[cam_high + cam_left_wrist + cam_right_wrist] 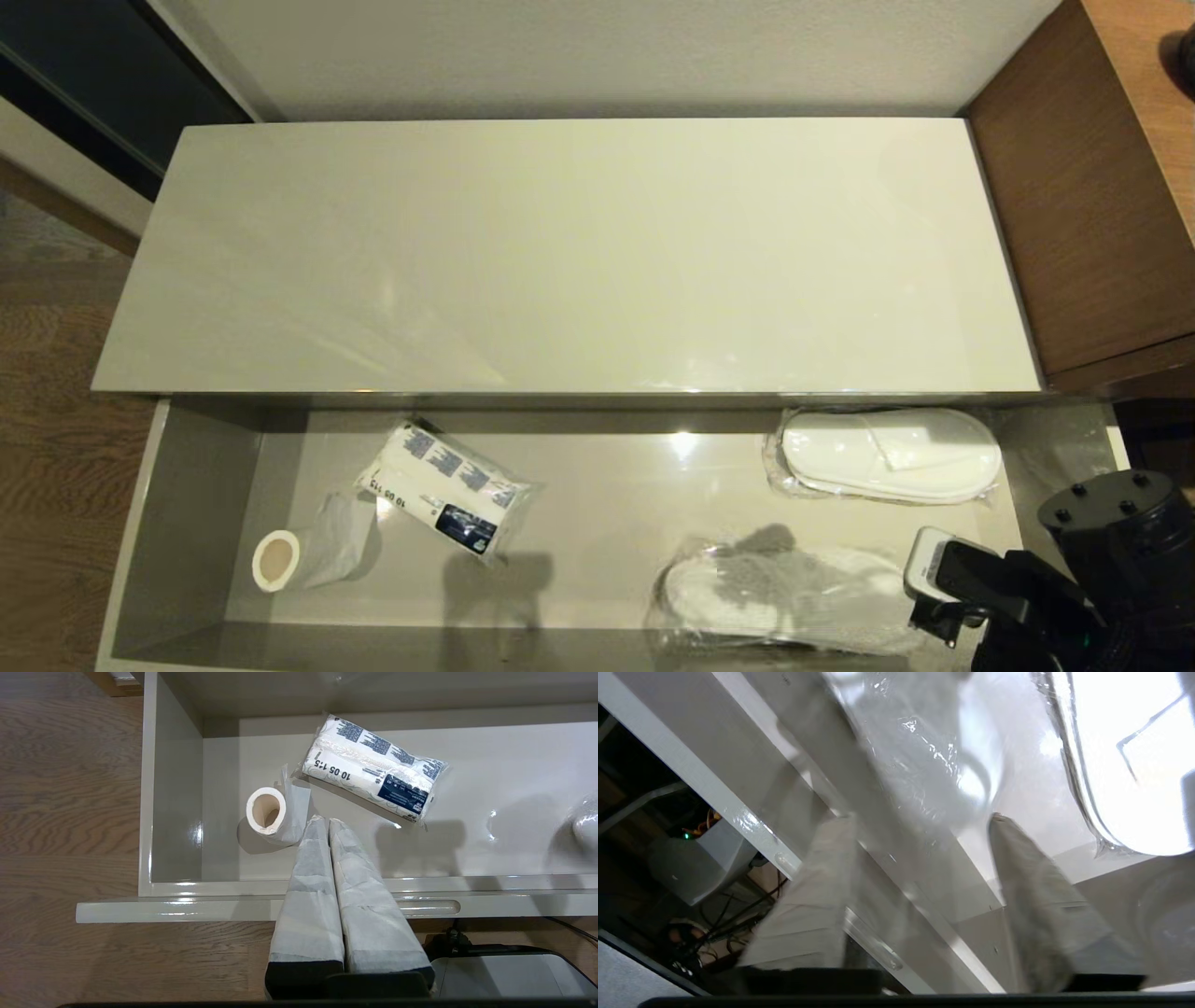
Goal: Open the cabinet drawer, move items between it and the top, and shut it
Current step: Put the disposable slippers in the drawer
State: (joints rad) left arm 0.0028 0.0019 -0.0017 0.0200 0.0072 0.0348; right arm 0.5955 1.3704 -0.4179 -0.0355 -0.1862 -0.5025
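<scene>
The cabinet drawer (187, 523) stands pulled out below the bare, glossy top (560, 261). One pack of white slippers (892, 455) lies at the drawer's back right. A second pack (784, 597) lies near the front right. The toilet-paper roll (275, 560) stands on its end at the drawer's left end. My right arm (1027, 597) reaches over the front right corner. The right gripper (920, 821) is open just above the near slipper pack (920, 742), with nothing held. My left gripper (322, 820) is shut and empty over the drawer's front rim (187, 889), beside the roll (268, 814).
A white packet with blue printing (448, 490) lies diagonally in the drawer, to the right of the roll. A brown wood-grain desk (1092, 205) adjoins the cabinet on the right. Wooden floor (56, 420) runs along the left. My grey base (504, 975) sits below the drawer front.
</scene>
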